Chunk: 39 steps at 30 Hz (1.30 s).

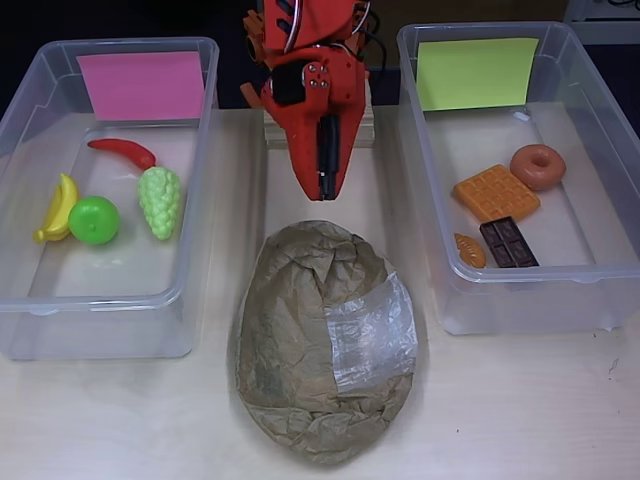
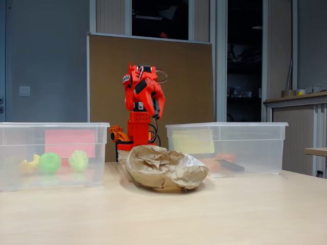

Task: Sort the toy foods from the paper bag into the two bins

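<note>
The two bins flank the table (image 1: 520, 420): the pink-sheet bin (image 1: 30, 330) at its left edge, the yellow-green-sheet bin (image 1: 600, 290) at its right. Between them lies the paper bag (image 1: 300, 350), just below the red gripper (image 1: 323, 185), whose jaws are closed and empty. Toy foods lie in both bins.
</note>
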Available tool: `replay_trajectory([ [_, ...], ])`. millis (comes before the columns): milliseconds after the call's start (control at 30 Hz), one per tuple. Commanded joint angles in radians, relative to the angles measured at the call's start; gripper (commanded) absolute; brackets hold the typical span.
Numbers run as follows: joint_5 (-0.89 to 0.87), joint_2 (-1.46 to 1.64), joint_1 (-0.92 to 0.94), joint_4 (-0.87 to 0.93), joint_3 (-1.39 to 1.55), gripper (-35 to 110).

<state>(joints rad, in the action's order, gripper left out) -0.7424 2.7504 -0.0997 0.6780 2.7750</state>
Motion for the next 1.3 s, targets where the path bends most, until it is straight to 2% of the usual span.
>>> replay_trajectory([
  [0,0.074,0.115,0.006,-0.069,0.101,0],
  [400,0.163,0.173,0.018,0.017,0.08,0],
  [767,0.299,0.471,0.006,-0.017,0.304,0],
  [967,0.38,0.58,0.002,0.061,0.365,0],
  [1267,0.515,0.574,0.002,0.305,0.367,0],
])
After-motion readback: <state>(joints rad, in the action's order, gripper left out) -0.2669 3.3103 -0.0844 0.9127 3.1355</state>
